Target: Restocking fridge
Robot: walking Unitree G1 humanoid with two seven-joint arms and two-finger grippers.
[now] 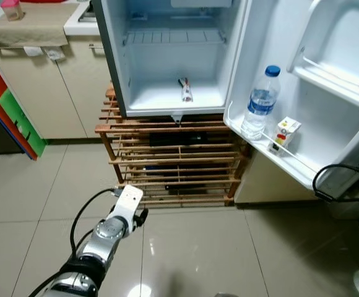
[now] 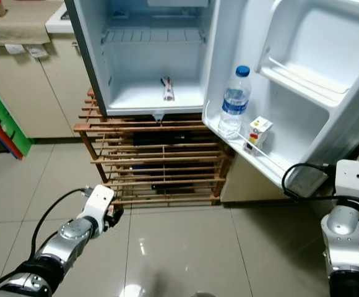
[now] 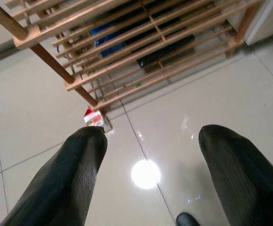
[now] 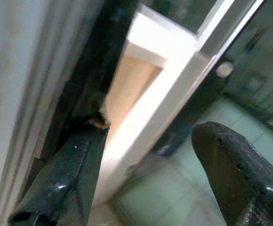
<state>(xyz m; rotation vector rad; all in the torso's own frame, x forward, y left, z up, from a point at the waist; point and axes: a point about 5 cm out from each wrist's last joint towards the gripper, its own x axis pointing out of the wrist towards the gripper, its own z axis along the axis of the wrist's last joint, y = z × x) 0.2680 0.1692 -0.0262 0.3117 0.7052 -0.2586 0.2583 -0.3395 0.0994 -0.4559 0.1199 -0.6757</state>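
Two hands spread and empty: the small carton [image 3: 93, 118] lies on the floor by the wooden rack's [image 1: 167, 154] leg, straight ahead of the left hand [image 3: 148, 160], nearer than the right hand [image 4: 150, 179] beside the fridge door [image 2: 303, 93].

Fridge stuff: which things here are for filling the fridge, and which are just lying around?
For the job:
fridge, standing open
water bottle in the door shelf
small carton beside it
little bottle lying on the fridge floor
left gripper, open and empty

Just lying about:
wooden rack under the fridge
cloth on the counter
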